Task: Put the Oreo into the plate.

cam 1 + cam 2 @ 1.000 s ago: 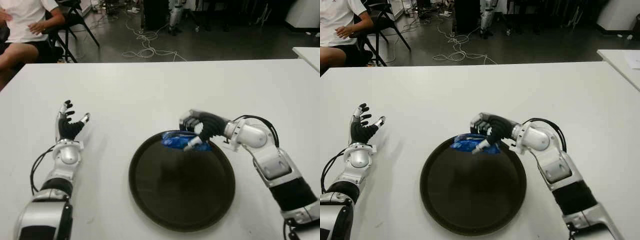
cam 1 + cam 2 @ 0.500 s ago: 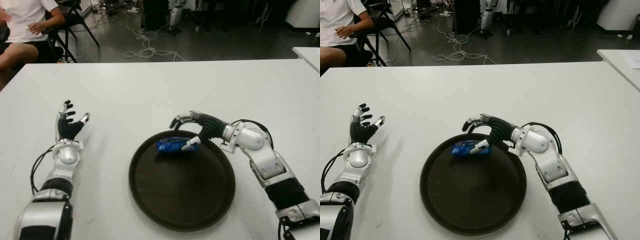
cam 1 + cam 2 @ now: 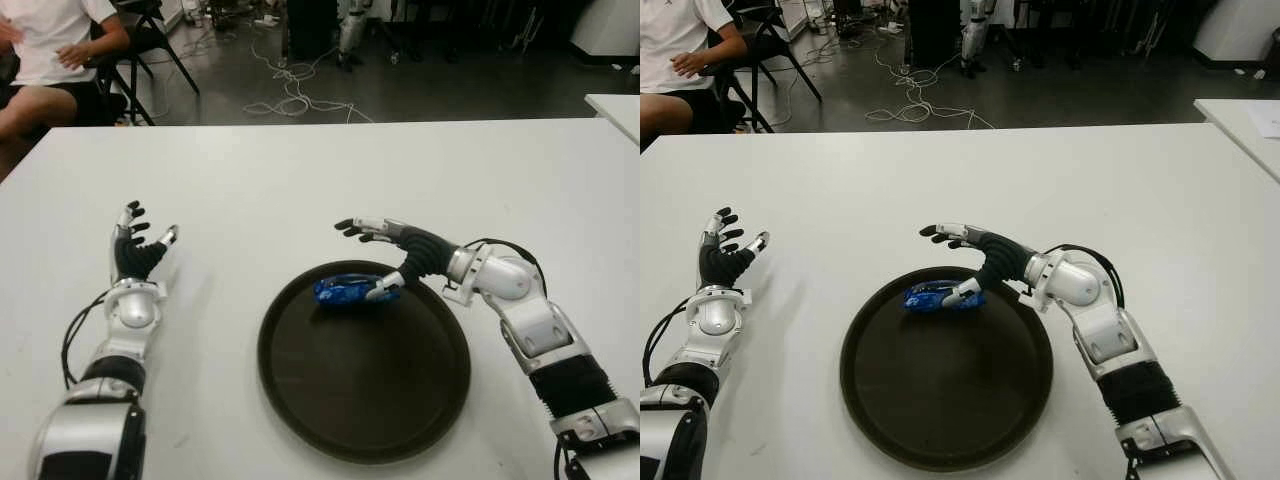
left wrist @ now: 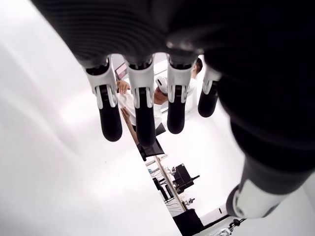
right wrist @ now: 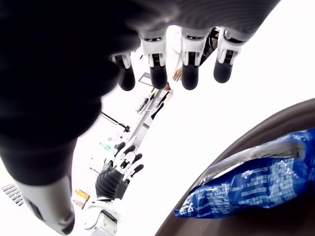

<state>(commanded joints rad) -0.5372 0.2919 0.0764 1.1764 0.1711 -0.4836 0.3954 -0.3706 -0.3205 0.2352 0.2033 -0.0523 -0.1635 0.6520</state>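
The blue Oreo packet (image 3: 344, 292) lies inside the dark round plate (image 3: 365, 400), close to its far rim. My right hand (image 3: 372, 258) hovers over that far rim with its fingers spread; nothing is in it, and its thumb tip is next to the packet. In the right wrist view the packet (image 5: 256, 184) lies free on the plate, apart from the straightened fingers (image 5: 190, 73). Out to the left of the plate, my left hand (image 3: 138, 243) shows above the white table (image 3: 300, 180), fingers spread and empty.
A seated person (image 3: 45, 50) and chairs are beyond the table's far left corner. Cables (image 3: 290, 95) lie on the dark floor behind the table. Another white table's corner (image 3: 615, 108) shows at the far right.
My right hand opened and let go of the Oreo packet, which now lies in the plate. Its fingers have lifted and spread away from the packet. The left hand has not moved.
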